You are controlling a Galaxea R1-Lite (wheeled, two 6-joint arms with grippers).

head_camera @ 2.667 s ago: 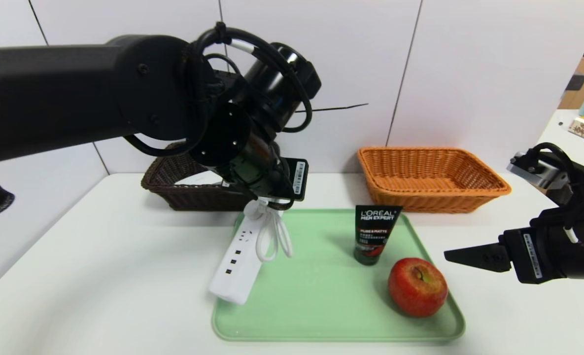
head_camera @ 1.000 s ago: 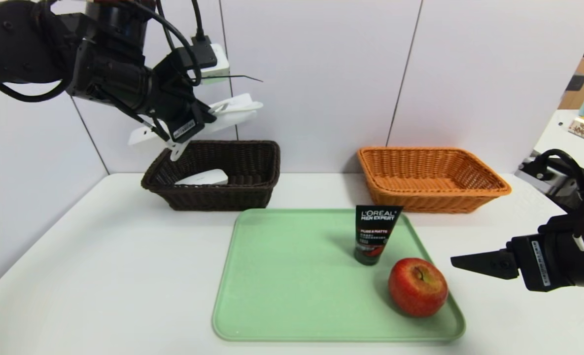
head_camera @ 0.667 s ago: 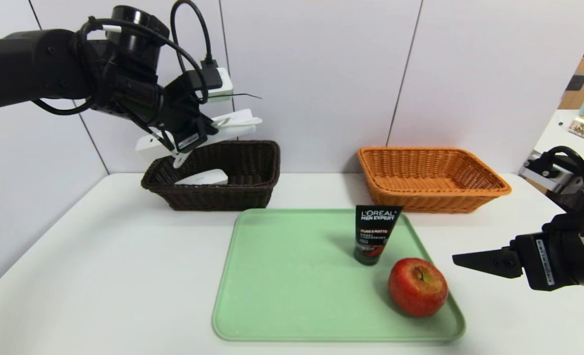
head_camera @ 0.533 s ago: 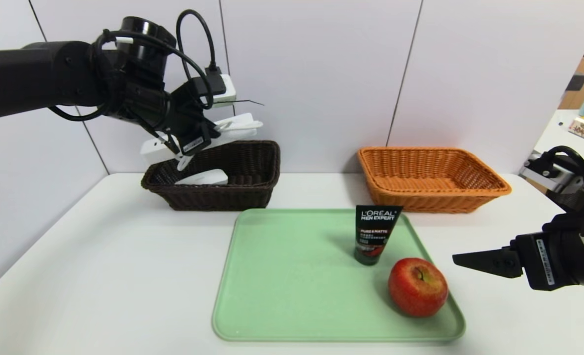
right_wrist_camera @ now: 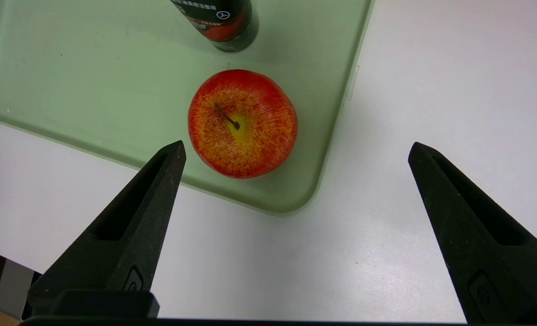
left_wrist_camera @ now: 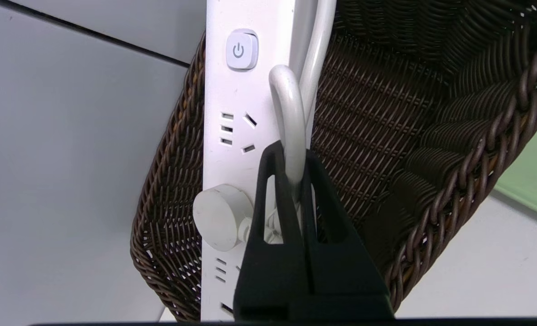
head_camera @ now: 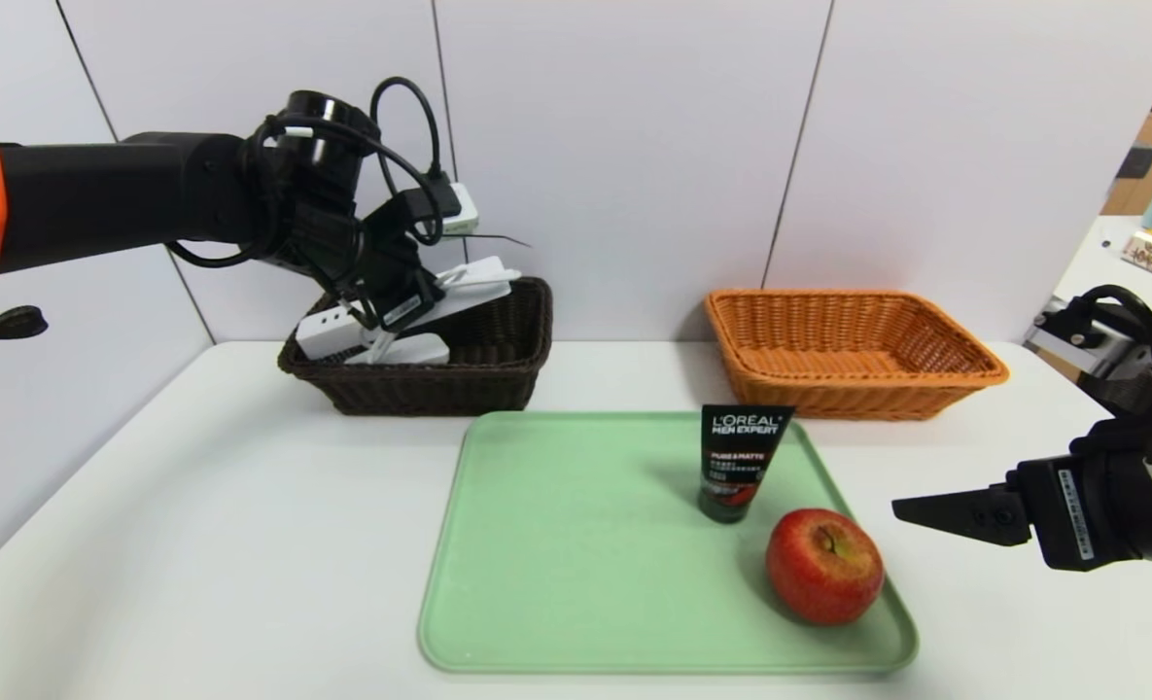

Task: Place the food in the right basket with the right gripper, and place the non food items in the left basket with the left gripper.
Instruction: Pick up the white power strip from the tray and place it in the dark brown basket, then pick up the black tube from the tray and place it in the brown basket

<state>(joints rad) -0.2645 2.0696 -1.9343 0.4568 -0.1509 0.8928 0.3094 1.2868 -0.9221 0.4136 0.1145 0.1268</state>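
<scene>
The left tool [head_camera: 402, 309] is clamped tight on the looped white cable [left_wrist_camera: 291, 113] of the white power strip [head_camera: 342, 326], holding it over the dark brown basket [head_camera: 498, 374] at the back left of the bench [head_camera: 196, 544]. The strip's long axis runs slanted across the basket's opening, its low end down by the basket's left rim and its other end raised toward the basket's middle, socket face turned up to the wrist camera. A second white object [head_camera: 410, 350] lies on the basket floor under it. The basket stands close to the back wall.

The right tool [head_camera: 935, 513] hovers with its jaws spread wide and holding nothing, just off the right edge of the green tray [head_camera: 556, 583], with bare bench below it. The red apple [head_camera: 823, 566] sits in the tray's near right corner, stem up, near that tool's tips but apart from them. The black tube [head_camera: 739, 462] stands upright on its cap just behind the apple. The orange basket [head_camera: 964, 374] sits behind the tray, to the right.
</scene>
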